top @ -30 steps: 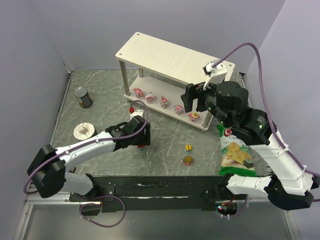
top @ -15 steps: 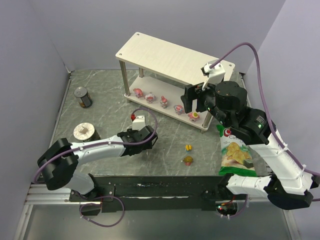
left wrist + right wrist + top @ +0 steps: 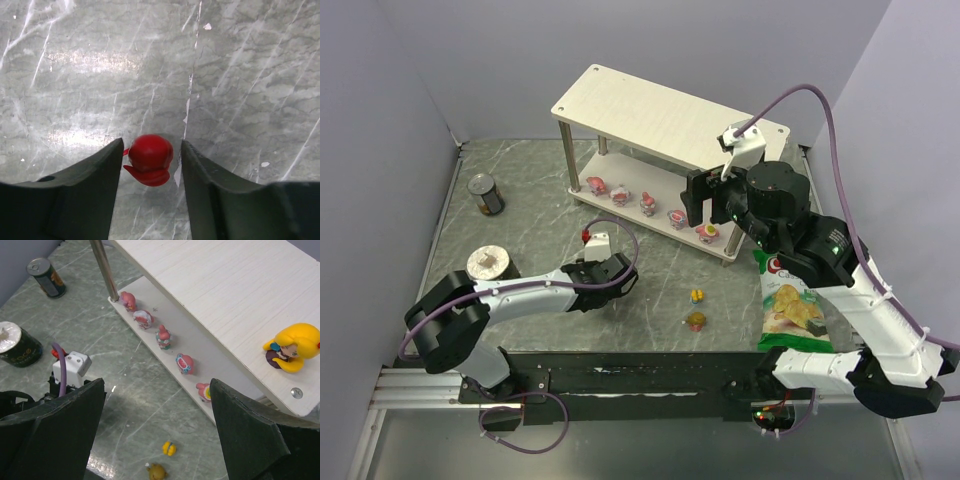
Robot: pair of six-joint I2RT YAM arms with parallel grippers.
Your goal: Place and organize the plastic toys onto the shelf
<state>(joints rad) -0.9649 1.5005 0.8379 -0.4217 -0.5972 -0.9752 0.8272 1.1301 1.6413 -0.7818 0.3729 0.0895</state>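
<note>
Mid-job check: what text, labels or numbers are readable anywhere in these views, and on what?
"C": large first letter of the red logo on the green chips bag; the rest is hidden.
White-lidded can: pale lettering on its side, too blurred to read.
Dark can: label too small to read.

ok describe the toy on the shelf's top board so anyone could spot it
Find the pale wooden shelf; its top board carries one toy, near the corner with the screw. It is the yellow-haired figurine, alone up there, while the pink-and-white toys line the lower board.
</note>
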